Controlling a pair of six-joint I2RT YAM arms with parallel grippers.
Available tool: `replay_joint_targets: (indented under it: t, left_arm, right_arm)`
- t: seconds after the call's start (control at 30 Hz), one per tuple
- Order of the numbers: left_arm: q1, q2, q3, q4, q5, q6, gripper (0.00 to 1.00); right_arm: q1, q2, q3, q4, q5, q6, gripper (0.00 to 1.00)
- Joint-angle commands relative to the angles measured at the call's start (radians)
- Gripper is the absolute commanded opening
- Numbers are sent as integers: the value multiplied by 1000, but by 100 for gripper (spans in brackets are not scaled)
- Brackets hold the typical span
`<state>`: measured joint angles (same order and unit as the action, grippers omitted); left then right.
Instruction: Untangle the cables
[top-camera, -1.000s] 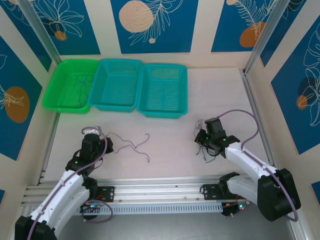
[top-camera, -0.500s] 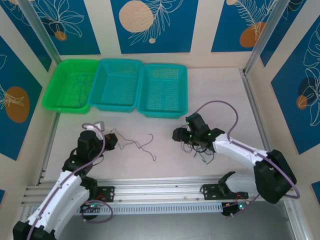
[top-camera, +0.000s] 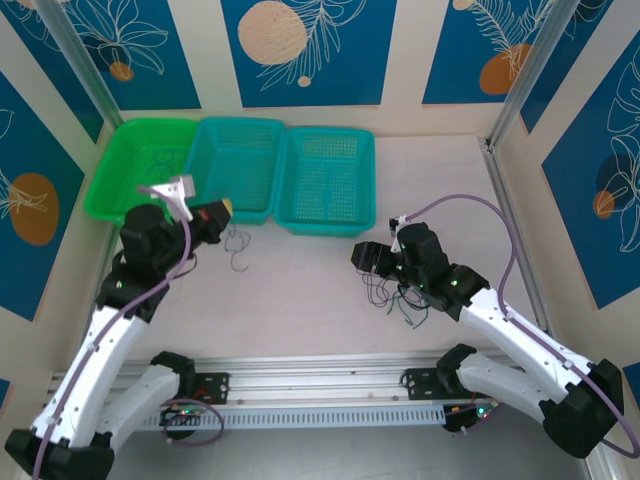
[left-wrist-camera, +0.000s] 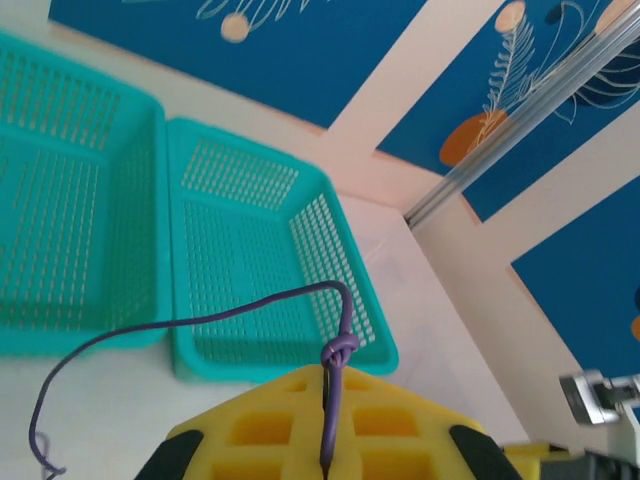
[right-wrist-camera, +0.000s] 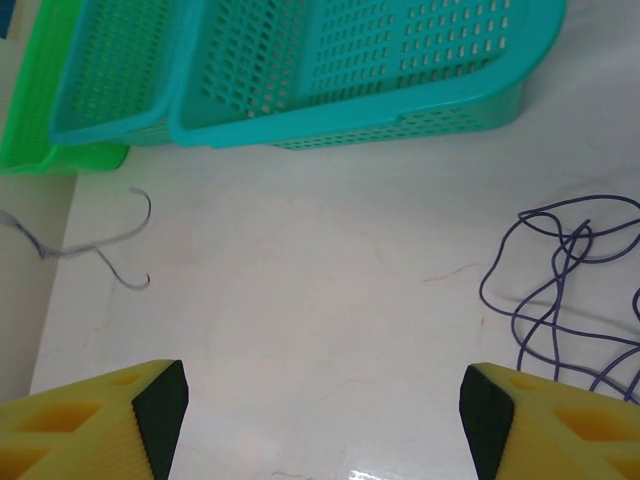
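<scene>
Purple cables; teal mesh baskets.

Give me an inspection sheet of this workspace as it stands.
Surface: pale table, faintly veined.
Job's things: loose cable trailing from the left pincer; cable clump on the table beside the right pincer.
Clutter: nothing seen.
Grippers: left pincer shut on the loose cable, up near the baskets; right pincer open, nothing between its fingers.
Cables: lilac arm cables looped along both arms.
Surroundings: green basket, middle teal basket and right teal basket in a row at the far edge; blue patterned wall panels.
</scene>
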<state>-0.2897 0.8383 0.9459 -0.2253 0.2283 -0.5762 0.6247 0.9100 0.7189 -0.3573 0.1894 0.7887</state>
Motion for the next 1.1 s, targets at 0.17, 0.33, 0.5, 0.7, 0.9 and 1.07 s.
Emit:
replay_joint_targets:
  t: [0.17,0.33,0.5,0.7,0.9,1.07]
  left_arm:
    - [18,296,436,-69,-141,260,0]
    - [31,434,613,-89,-233,377,0]
    - [92,593,733,-104,-242,394,0]
    - [160,776,777,-80,-170,336,0]
    - [170,898,681,-43,-191,339,0]
    - [186,910,627,-65,-207,283,51]
  right_arm:
    - [12,-59,36,-95,5,-1,74]
    - [10,-103,30,-132,19,-5,74]
    - [10,-135,31,-158,33,-10,74]
    - [11,-149,26,-172,27,1,74]
    - [10,-167,29,-201,30,5,74]
    - [10,-185,25,-222,40,9,74]
